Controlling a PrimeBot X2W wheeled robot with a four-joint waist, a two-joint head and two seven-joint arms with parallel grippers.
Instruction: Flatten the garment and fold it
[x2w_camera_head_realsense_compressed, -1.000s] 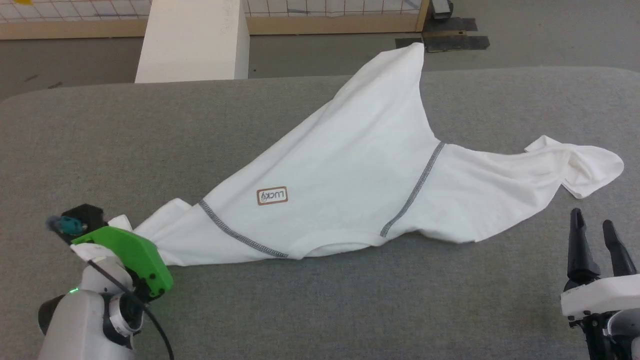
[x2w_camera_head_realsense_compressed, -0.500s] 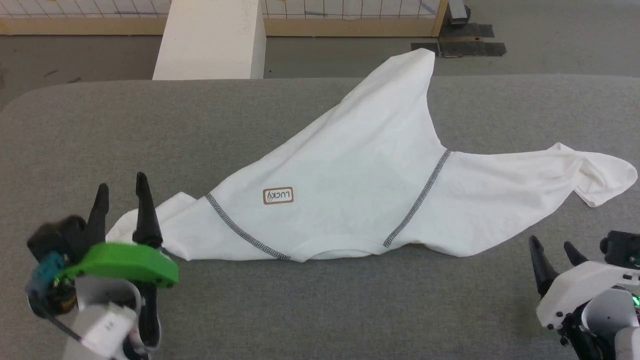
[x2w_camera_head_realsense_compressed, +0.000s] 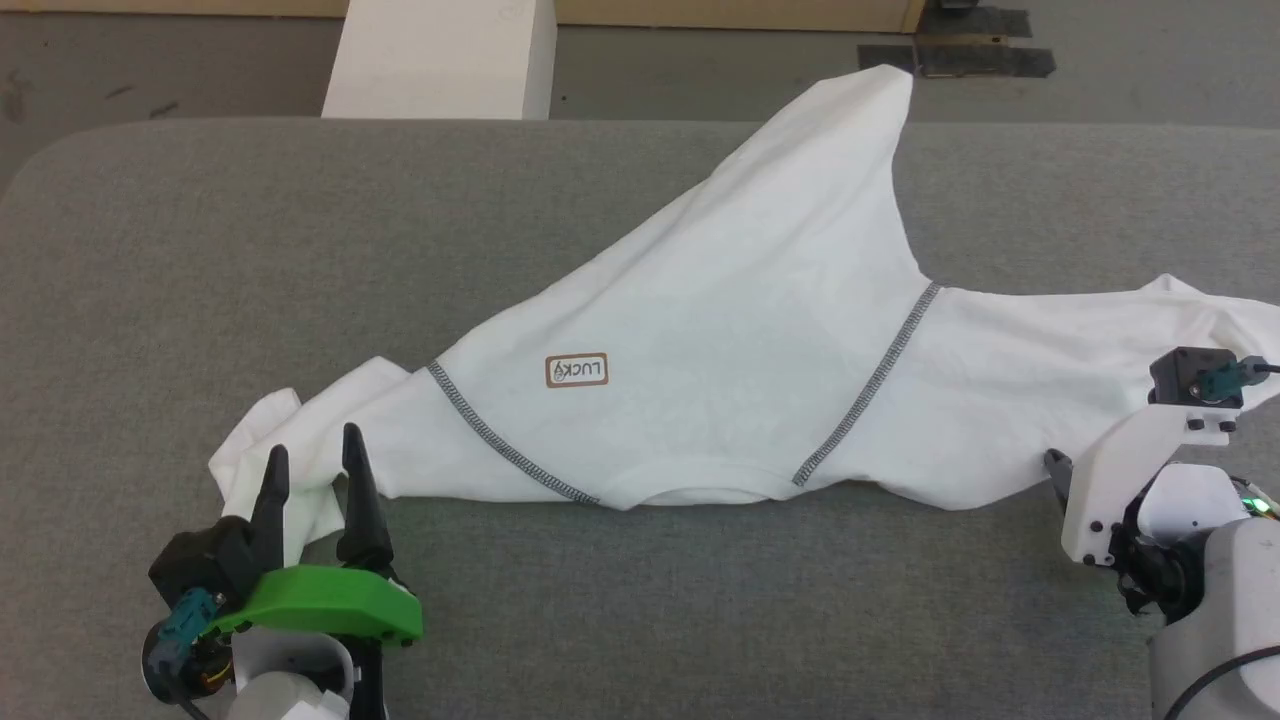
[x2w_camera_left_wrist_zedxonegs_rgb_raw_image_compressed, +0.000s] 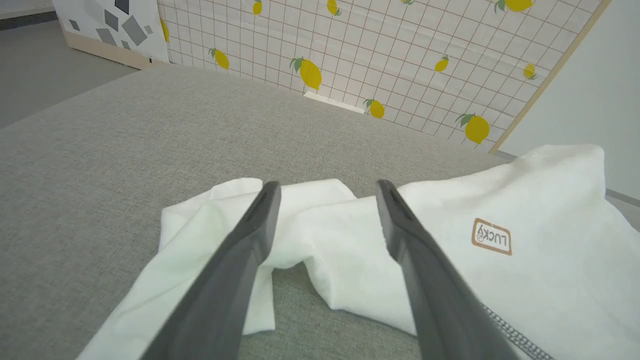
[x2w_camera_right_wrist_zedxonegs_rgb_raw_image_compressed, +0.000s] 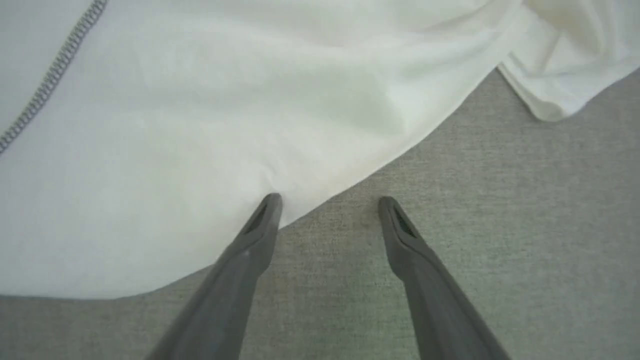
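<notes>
The garment, a white T-shirt with grey zigzag seams and a "LUCKY" patch, lies spread in a skewed triangle on the grey table. One corner hangs past the far edge. My left gripper stands open at the crumpled left sleeve, its fingers well above the fabric. In the left wrist view the gripper straddles sleeve folds of the garment. My right gripper is open at the garment's right near edge. In the right wrist view the gripper has one fingertip over the garment and the other over bare table.
A rigid white box stands on the floor beyond the table's far edge. Dark tape patches lie on the floor behind the garment's far corner. A lemon-patterned wall rises past the table in the left wrist view.
My left gripper has opened, let go of the left sleeve and drawn back slightly. My right gripper has swung in to the garment's right edge. The head camera has shifted.
</notes>
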